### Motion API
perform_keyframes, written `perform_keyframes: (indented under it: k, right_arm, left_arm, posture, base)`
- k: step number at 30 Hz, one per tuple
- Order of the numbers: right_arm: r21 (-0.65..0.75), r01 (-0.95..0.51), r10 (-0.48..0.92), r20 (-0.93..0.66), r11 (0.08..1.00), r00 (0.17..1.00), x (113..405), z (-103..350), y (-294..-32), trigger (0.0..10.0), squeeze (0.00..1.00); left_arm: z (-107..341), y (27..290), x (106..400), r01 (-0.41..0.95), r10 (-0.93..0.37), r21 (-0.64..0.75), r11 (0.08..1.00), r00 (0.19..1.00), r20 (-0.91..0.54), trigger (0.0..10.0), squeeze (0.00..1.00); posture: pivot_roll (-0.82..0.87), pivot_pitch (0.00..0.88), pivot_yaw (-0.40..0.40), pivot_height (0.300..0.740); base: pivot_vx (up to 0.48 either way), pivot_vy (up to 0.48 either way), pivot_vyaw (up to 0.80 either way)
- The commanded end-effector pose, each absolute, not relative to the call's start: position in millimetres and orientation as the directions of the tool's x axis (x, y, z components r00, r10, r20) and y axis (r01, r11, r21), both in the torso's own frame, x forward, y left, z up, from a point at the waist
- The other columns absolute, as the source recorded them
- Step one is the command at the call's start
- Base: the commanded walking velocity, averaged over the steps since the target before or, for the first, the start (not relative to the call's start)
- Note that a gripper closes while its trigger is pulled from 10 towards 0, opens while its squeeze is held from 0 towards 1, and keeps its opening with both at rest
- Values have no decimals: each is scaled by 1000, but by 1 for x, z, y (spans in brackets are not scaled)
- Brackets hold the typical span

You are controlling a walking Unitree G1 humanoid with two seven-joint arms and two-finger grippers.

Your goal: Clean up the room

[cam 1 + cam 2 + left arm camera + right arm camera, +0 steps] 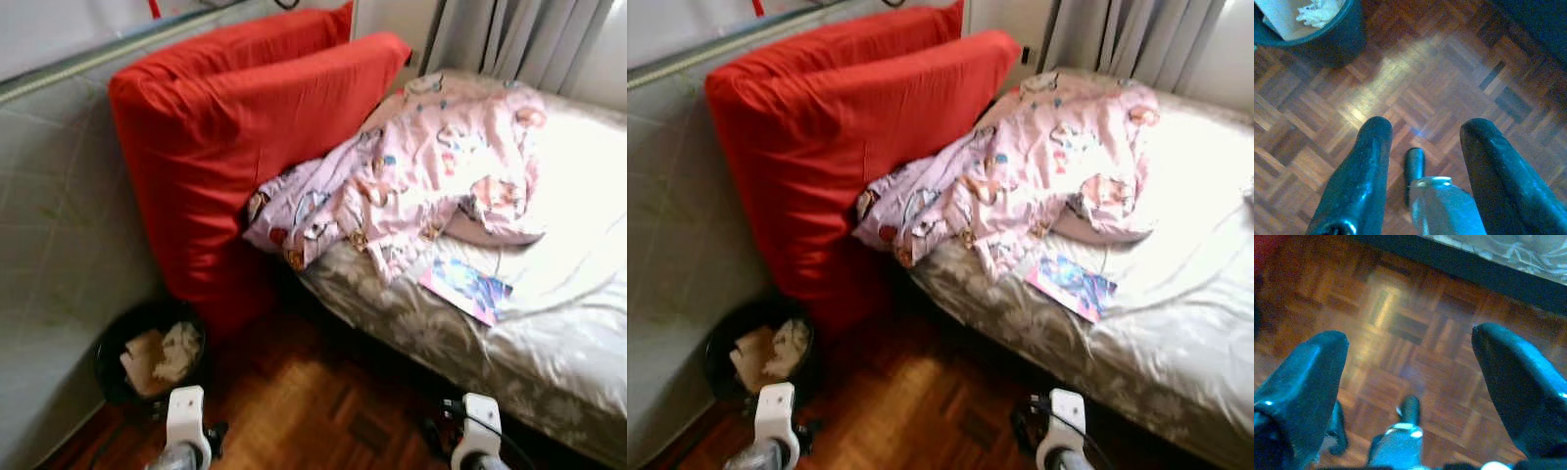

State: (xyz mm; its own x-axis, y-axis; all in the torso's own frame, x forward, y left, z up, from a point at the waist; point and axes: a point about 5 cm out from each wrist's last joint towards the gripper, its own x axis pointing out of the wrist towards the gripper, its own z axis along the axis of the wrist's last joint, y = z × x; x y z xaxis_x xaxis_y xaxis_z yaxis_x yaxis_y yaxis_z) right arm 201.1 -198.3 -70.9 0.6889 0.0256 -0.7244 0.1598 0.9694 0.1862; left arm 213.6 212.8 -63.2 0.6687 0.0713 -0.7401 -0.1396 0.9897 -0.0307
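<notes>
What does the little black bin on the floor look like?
The bin is small, round and black, probably plastic. It stands upright on the wooden parquet floor, in the corner between the pale quilted wall panel and the big red cushion, which it seems to touch. It is nearly full of crumpled white tissue and light paper scraps.

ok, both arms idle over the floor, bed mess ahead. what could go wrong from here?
1. The booklet lies near the edge of the bed, beside the pink blanket; pulling the blanket could drag it to the floor.
2. The red cushions lean on the wall beside the bed; tugging the blanket may tip them.
3. The full bin sits close to the left gripper; a swing could knock it.
</notes>
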Motion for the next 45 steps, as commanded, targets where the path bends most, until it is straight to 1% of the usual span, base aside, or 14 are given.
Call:
perform_keyframes:
  k: [1, 4, 7, 9, 14, 18, 22, 25, 35, 38, 42, 43, 45]
  right_arm:
    - [180, 200, 1, -745, 963, 667, 188, -76, -208, 10000, 0]
    - [179, 192, 8, -751, 965, 661, 185, -77, -209, 10000, 0]
    - [172, 189, 5, -752, 967, 659, 183, -78, -211, 10000, 0]
    - [171, 189, 5, -753, 967, 659, 182, -78, -212, 10000, 0]
    - [185, 203, 0, -738, 961, 675, 184, -77, -211, 10000, 0]
    - [210, 176, 32, -725, 962, 688, 199, -73, -193, 10000, 0]
    - [209, 185, 34, -748, 960, 663, 192, -77, -191, 10000, 0]
    - [216, 188, 40, -750, 958, 660, 190, -79, -186, 10000, 0]
    - [232, 217, 35, -756, 948, 654, 187, -81, -181, 10000, 0]
    - [238, 222, 35, -751, 946, 660, 187, -81, -180, 10000, 0]
    - [250, 231, 27, -730, 940, 682, 191, -78, -181, 10000, 0]
    - [255, 231, 21, -713, 939, 701, 196, -75, -182, 10000, 0]
    - [259, 228, 16, -694, 939, 720, 202, -72, -184, 10000, 0]
  left_arm:
    - [-66, 207, 210, -118, 52, -34, 992, 660, -749, 10000, 0]
    - [-70, 205, 204, -121, 53, -37, 992, 660, -749, 10000, 0]
    - [-80, 193, 179, -110, 35, -56, 992, 689, -724, 10000, 0]
    - [-80, 193, 179, -111, 36, -56, 992, 690, -723, 10000, 0]
    - [-77, 193, 184, -112, 35, -64, 992, 709, -705, 10000, 0]
    - [-75, 197, 188, -100, 36, -52, 994, 718, -695, 10000, 0]
    - [-73, 200, 189, -104, 44, -46, 993, 722, -691, 10000, 0]
    - [-73, 203, 188, -100, 43, -42, 994, 724, -688, 10000, 0]
    - [-73, 211, 185, -94, 48, -29, 995, 723, -689, 10000, 0]
    - [-69, 211, 191, -98, 48, -37, 994, 742, -668, 10000, 0]
    - [-65, 211, 197, -91, 38, -51, 995, 772, -634, 10000, 0]
    - [-59, 211, 206, -91, 37, -59, 994, 799, -600, 10000, 0]
    - [-53, 211, 214, -89, 34, -70, 994, 826, -563, 10000, 0]
  posture:
    - [53, 92, -43, 740]
    - [53, 93, -49, 740]
    - [65, 109, -68, 740]
    - [65, 109, -68, 740]
    - [56, 140, -56, 740]
    - [59, 143, -50, 740]
    - [74, 146, -43, 740]
    - [86, 154, -28, 740]
    - [92, 166, 7, 740]
    - [89, 171, 10, 740]
    - [78, 178, 7, 740]
    - [77, 181, 3, 740]
    - [78, 183, -1, 740]
  base:
    - [337, 0, 0]
    - [342, 0, 0]
    - [347, 0, 0]
    - [345, 0, 0]
    - [345, 0, 0]
    - [342, 0, 0]
    - [339, 0, 0]
    - [337, 0, 0]
    - [338, 0, 0]
    - [329, 0, 0]
    - [0, 0, 0]
    - [0, 0, 0]
    - [0, 0, 0]
